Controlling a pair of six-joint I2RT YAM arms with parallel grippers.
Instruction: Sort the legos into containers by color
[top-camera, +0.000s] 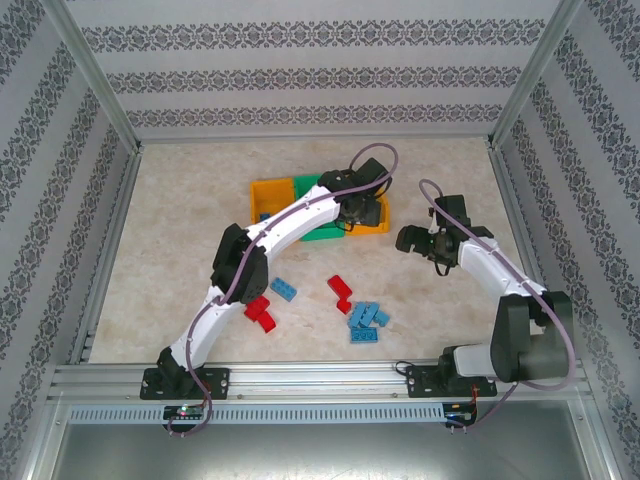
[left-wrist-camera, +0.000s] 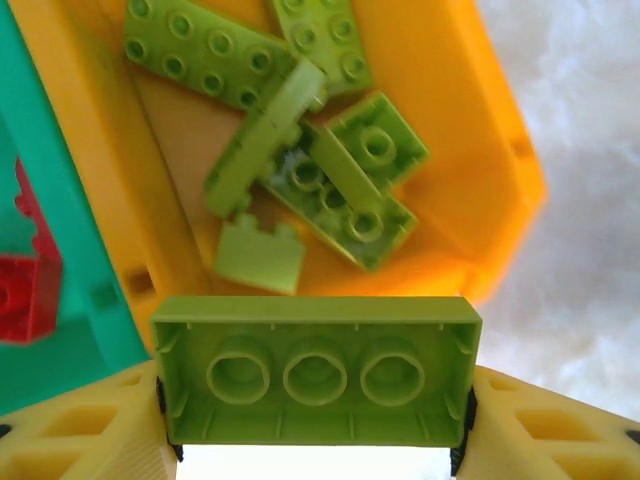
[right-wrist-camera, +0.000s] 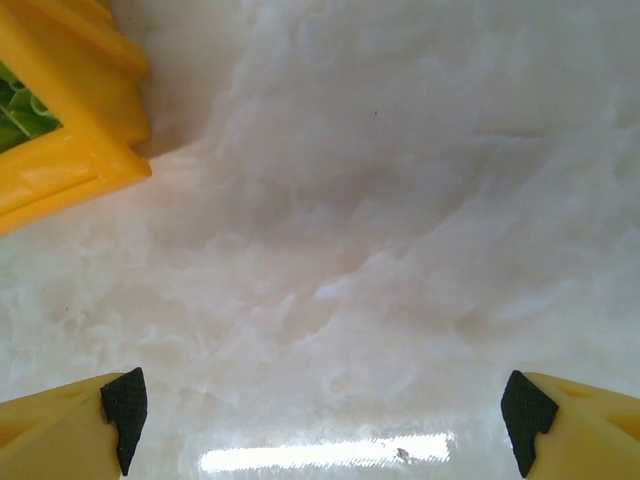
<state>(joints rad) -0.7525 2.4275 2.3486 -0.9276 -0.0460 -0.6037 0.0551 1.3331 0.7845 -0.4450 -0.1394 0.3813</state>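
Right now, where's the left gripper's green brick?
Left wrist view: green brick clamped in the left gripper, above the right-end orange bin holding other green legos.

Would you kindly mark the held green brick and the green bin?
held green brick (left-wrist-camera: 315, 375): left wrist view, middle of its underside
green bin (left-wrist-camera: 85, 270): left wrist view, its side wall

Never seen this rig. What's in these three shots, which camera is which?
Two robot arms stand at the near edge of a table. The wide picture is from a fixed camera above and behind them; the other two are from a camera on each wrist. The left fingers grip a light green brick over an orange bin of green bricks. The right fingers are open and empty above the tabletop. Blue bricks and red bricks lie loose on the table.
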